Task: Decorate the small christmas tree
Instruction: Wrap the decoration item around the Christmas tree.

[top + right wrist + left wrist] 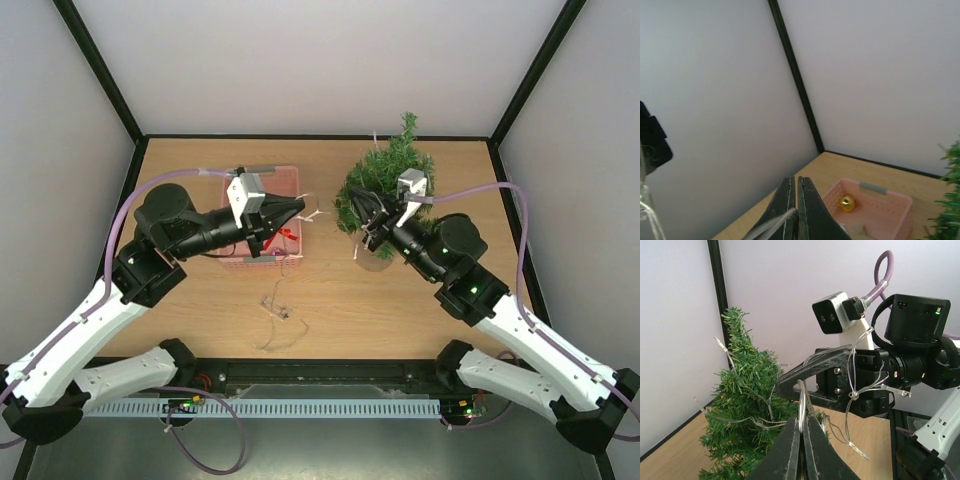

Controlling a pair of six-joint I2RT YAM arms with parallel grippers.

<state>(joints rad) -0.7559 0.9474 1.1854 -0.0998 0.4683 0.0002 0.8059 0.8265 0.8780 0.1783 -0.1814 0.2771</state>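
pink basket (900, 212), gold bauble (847, 202) inside; left fingers (790, 450), right fingers (812, 215) each clamped on clear light string (852, 395) beside small christmas tree (745, 405).

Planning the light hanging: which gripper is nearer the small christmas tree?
Right. The right gripper sits at the tree's front edge; the left gripper hangs over the pink basket.

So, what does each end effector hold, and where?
Both are shut on the clear light string: the left end effector and the right end effector each pinch its thin wire.
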